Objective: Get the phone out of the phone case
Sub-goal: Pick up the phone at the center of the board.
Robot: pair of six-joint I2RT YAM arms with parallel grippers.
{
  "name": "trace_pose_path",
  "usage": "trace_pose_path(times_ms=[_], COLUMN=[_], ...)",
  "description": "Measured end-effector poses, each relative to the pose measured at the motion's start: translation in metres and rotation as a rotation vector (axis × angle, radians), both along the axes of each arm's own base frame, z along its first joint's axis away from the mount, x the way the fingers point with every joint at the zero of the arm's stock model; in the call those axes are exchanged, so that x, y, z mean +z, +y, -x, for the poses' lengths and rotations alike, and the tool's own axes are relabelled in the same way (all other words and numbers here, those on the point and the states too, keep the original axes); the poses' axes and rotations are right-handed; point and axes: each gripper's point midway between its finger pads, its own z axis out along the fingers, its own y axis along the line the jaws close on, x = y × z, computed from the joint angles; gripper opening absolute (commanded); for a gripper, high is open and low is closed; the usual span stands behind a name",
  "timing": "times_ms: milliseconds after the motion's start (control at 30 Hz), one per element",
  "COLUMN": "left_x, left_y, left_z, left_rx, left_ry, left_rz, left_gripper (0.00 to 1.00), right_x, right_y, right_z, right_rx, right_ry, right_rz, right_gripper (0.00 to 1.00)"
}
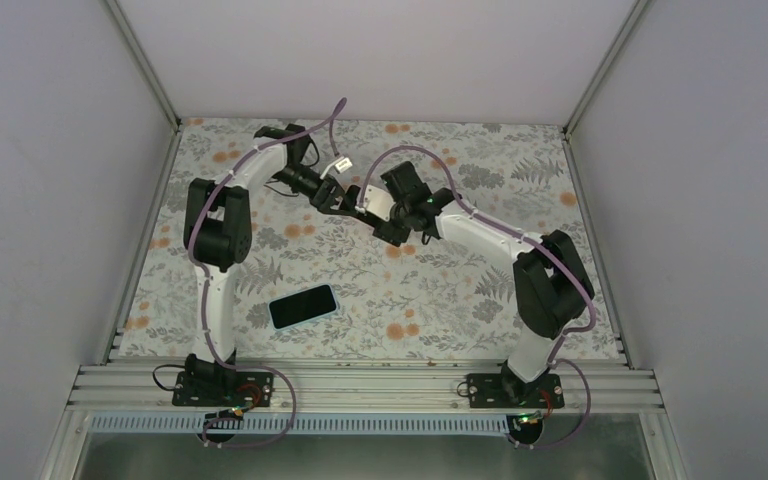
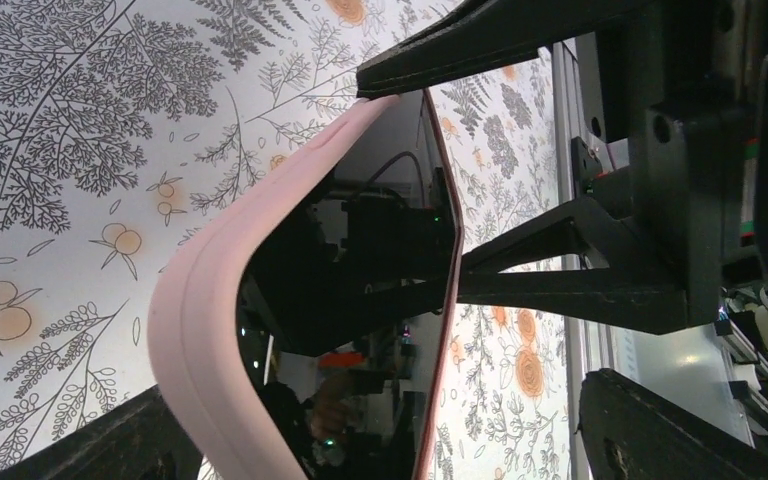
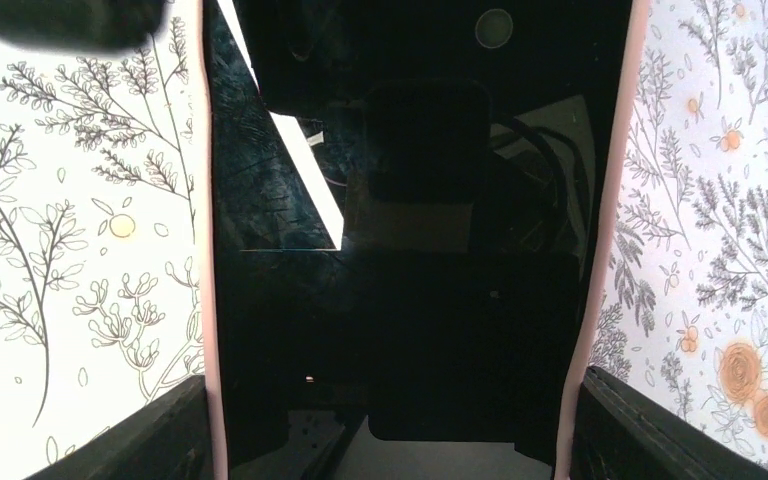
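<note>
Left wrist shows left tool (image 2: 260, 250) closing on the phone case (image 2: 200, 300), right tool (image 3: 390, 400) clamping it

The phone (image 3: 400, 250) is a black slab with a glossy, dark screen that mirrors nearby shapes, and it still sits inside the phone case (image 2: 210, 300). The case is pale pink, soft-looking and thick-rimmed, with a rounded corner, and its rim runs along both long sides of the screen. The pair is held up off the floral table (image 1: 440, 300) at the far middle of the scene, turned on edge rather than lying flat.
</note>
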Motion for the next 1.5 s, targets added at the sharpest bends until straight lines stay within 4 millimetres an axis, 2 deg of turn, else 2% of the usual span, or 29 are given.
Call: trace_pose_path(times_ms=[200, 267, 333, 400, 467, 500, 567, 733, 800, 867, 933, 1033, 1100, 1167, 1233, 1333, 1400, 1500], left_x=[-0.002, -0.002, -0.002, -0.002, -0.002, 0.001, 0.004, 0.004, 0.004, 0.001, -0.001, 0.002, 0.013, 0.029, 0.046, 0.062, 0.064, 0.057], left_y=[-0.001, -0.001, -0.002, -0.003, -0.003, -0.004, -0.004, -0.002, -0.002, -0.002, -0.002, 0.002, 0.004, 0.003, 0.0, -0.006, -0.008, -0.008], left_z=[0.0, 0.0, 0.001, 0.004, 0.006, 0.008, 0.011, 0.012, 0.014, 0.014, 0.017, 0.029, 0.042, 0.052, 0.057, 0.063, 0.064, 0.064], left_rx=[0.003, 0.0, -0.002, -0.01, -0.012, -0.004, 0.02, 0.024, 0.019, -0.007, -0.032, -0.062, -0.083, -0.102, -0.116, -0.134, -0.143, -0.151], left_ry=[0.009, 0.008, 0.012, 0.015, 0.023, 0.056, 0.123, 0.137, 0.139, 0.071, -0.009, -0.153, -0.263, -0.374, -0.482, -0.592, -0.626, -0.637], left_rz=[-0.003, -0.001, -0.001, -0.002, -0.001, 0.009, 0.009, 0.006, 0.004, -0.016, -0.048, -0.106, -0.133, -0.132, -0.118, -0.087, -0.078, -0.082], left_gripper=[0.71, 0.6, 0.38, 0.19, 0.05, 0.03, 0.02, 0.02, 0.02, 0.02, 0.02, 0.02, 0.02, 0.02, 0.02, 0.02, 0.02, 0.02], right_x=[0.002, 0.002, 0.002, 0.003, 0.002, 0.003, 0.004, 0.004, 0.005, 0.011, 0.029, 0.067, 0.089, 0.096, 0.092, 0.071, 0.055, 0.049], right_y=[0.006, 0.008, 0.008, 0.01, 0.009, 0.009, 0.008, 0.009, 0.009, 0.007, -0.001, -0.025, -0.043, -0.054, -0.059, -0.057, -0.057, -0.058], right_z=[0.002, 0.003, 0.003, 0.004, 0.004, 0.003, 0.003, 0.004, 0.007, 0.014, 0.023, 0.035, 0.04, 0.042, 0.044, 0.048, 0.05, 0.048], right_rx=[0.012, 0.017, 0.019, 0.021, 0.021, 0.021, 0.01, 0.01, 0.016, 0.035, 0.06, 0.08, 0.086, 0.091, 0.105, 0.124, 0.128, 0.12], right_ry=[-0.008, -0.009, -0.009, -0.011, -0.013, -0.022, -0.04, -0.04, -0.025, 0.016, 0.047, 0.049, 0.034, 0.026, 0.043, 0.102, 0.149, 0.165], right_rz=[-0.006, -0.007, -0.006, -0.004, -0.001, 0.006, 0.026, 0.026, 0.017, -0.026, -0.089, -0.2, -0.264, -0.291, -0.302, -0.294, -0.292, -0.293], right_gripper=[0.56, 0.57, 0.56, 0.56, 0.57, 0.57, 0.6, 0.86, 0.94, 1.0, 1.0, 0.96, 0.92, 0.84, 0.79, 0.76, 0.74, 0.72])
